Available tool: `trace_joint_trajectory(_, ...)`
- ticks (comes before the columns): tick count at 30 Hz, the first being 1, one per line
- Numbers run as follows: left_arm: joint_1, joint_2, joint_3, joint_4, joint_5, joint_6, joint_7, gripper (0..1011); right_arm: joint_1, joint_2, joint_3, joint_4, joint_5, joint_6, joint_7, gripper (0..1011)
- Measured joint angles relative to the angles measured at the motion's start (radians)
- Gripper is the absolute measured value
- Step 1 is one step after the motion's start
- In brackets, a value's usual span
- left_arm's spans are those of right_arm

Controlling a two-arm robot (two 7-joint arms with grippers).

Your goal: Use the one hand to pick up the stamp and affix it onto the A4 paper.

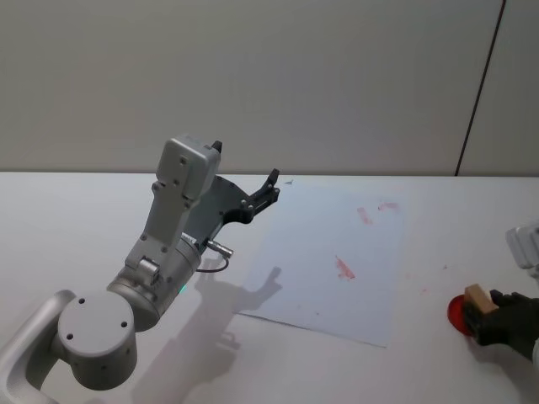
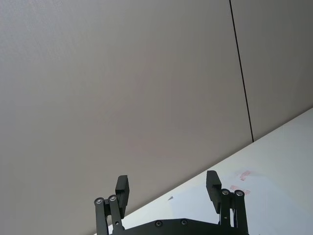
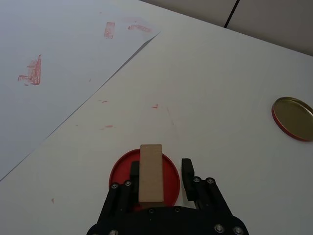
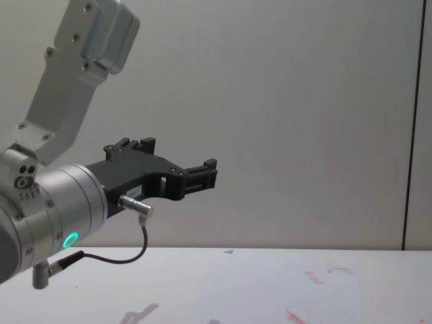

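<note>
In the head view we see the right tool [image 1: 493, 313] at the lower right edge of the frame, opening around the stamp [image 1: 477, 299] just above a red ink pad [image 1: 456, 312] on the white bench [image 1: 84, 219]. The A4 paper [image 1: 328, 252] lies in the middle of the frame, a little left of the pad, with 3 red marks [image 1: 344, 268] on it. The left tool [image 1: 268, 190] is raised in the left-centre of the frame, above the paper's upper left corner. In the left wrist view we look along the left tool [image 2: 167, 188] toward a grey wall; its 2 fingers [image 2: 122, 188] are spread wide with nothing between them, and a corner of the paper with red marks shows at the lower right of the frame. In the right wrist view the right tool [image 3: 159, 174] sits at the bottom centre, its fingers opening around the tan stamp [image 3: 150, 172], which stands directly over the red ink pad [image 3: 168, 176]; whether it touches the pad we cannot tell. The paper [image 3: 54, 73] fills the upper left of the frame, and a gold lid [image 3: 292, 118] lies at the right edge. In the chest view the left tool [image 4: 202, 177] hangs at mid-height, left of centre, above the bench, and the paper [image 4: 317, 290] lies at the lower right.
</note>
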Motion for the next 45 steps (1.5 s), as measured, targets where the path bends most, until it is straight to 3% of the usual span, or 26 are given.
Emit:
trace_joint_trajectory(18,0.0,0.0,0.0,0.0,0.0,0.0,0.0,1003,0.001,-0.002,0.0,0.002,-0.003,0.002,0.001,999)
trace_joint_trajectory(33,0.0,0.0,0.0,0.0,0.0,0.0,0.0,1003,-0.002,-0.003,0.002,0.002,-0.002,-0.004,0.004,1001)
trace_joint_trajectory(45,0.0,0.0,0.0,0.0,0.0,0.0,0.0,1003,-0.01,-0.004,0.011,-0.01,0.022,-0.049,0.015,1001)
